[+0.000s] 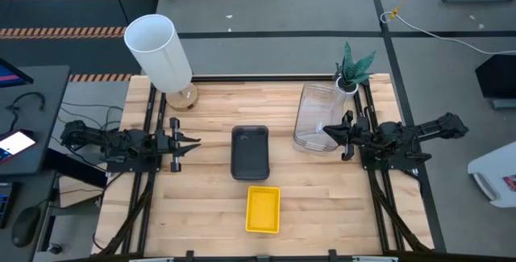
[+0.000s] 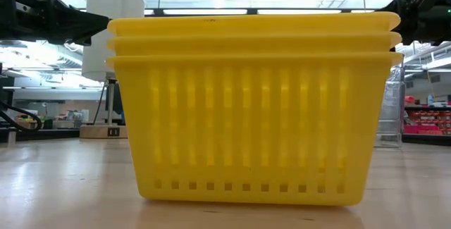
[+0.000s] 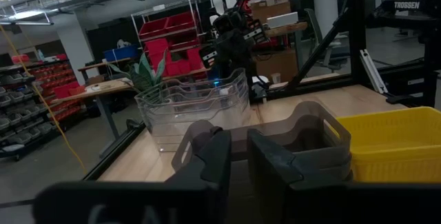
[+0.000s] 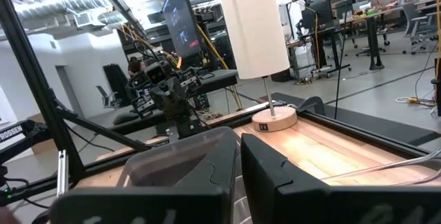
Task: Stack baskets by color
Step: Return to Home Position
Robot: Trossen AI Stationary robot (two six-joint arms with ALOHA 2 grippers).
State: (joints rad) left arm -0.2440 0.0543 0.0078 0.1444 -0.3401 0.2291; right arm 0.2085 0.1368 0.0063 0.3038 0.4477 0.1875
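Observation:
Three stacks of baskets rest on their bottoms on the wooden table. The dark grey baskets (image 1: 250, 151) sit at the centre and the yellow baskets (image 1: 263, 210) near the front edge. In the low view the yellow baskets (image 2: 250, 109) show three nested rims. The clear baskets (image 1: 317, 117) stand far right of centre. My left gripper (image 1: 196, 143) hovers at the table's left side, pointing level at the grey stack (image 3: 303, 138), slightly open and holding nothing. My right gripper (image 1: 326, 133) hovers at the right side, its fingers over the clear stack, shut and holding nothing.
A tall white cylinder (image 1: 159, 52) on a round wooden base stands at the far left corner. A small potted green plant (image 1: 355, 68) stands at the far right corner, behind the clear baskets. Bare wood lies at the near left and near right.

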